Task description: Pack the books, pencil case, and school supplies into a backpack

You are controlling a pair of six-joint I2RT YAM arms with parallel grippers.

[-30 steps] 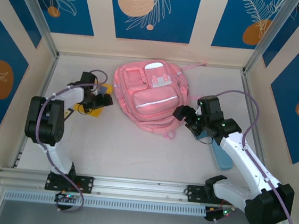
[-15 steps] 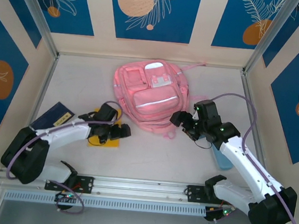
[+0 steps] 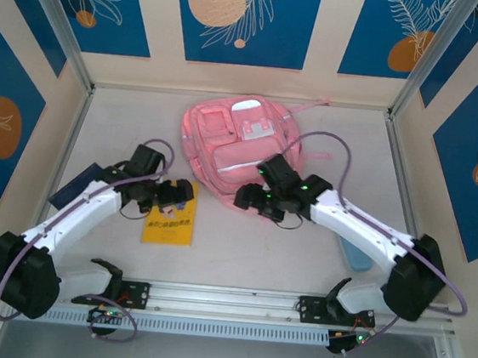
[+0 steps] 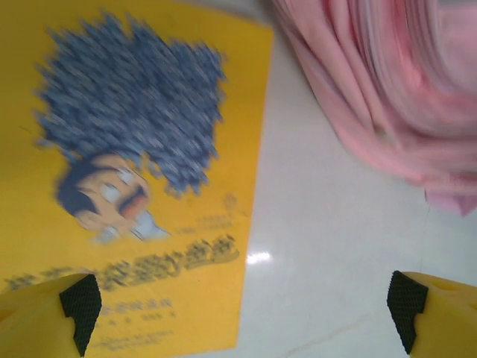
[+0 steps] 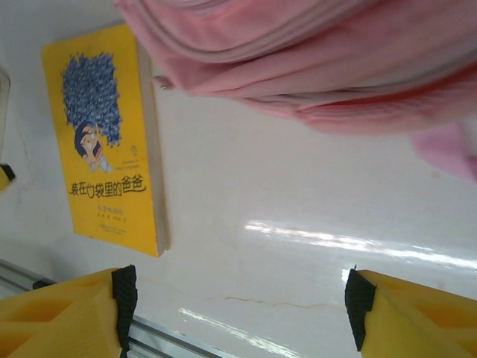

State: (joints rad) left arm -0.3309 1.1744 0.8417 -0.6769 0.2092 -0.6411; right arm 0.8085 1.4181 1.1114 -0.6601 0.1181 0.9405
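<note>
The pink backpack (image 3: 234,148) lies flat at the back middle of the table. A yellow book (image 3: 170,223) rests flat in front of its left corner. My left gripper (image 3: 181,197) hovers over the book's far edge, open and empty; in the left wrist view the book (image 4: 134,186) and the backpack (image 4: 387,89) lie below the gripper (image 4: 242,302). My right gripper (image 3: 248,199) is open at the backpack's near edge, above bare table (image 5: 240,302), with the book (image 5: 104,142) to its left. The navy book (image 3: 71,185) peeks from under the left arm. The light blue pencil case (image 3: 355,253) lies beneath the right arm.
Metal posts and walls (image 3: 74,119) close in the table on three sides, and a rail (image 3: 226,302) runs along the near edge. Bare white table (image 3: 274,255) stretches between the yellow book and the pencil case.
The yellow book came forward and a little to the right and now lies free. My left gripper opened wider and drew back. My right arm swung left along the backpack's near edge.
</note>
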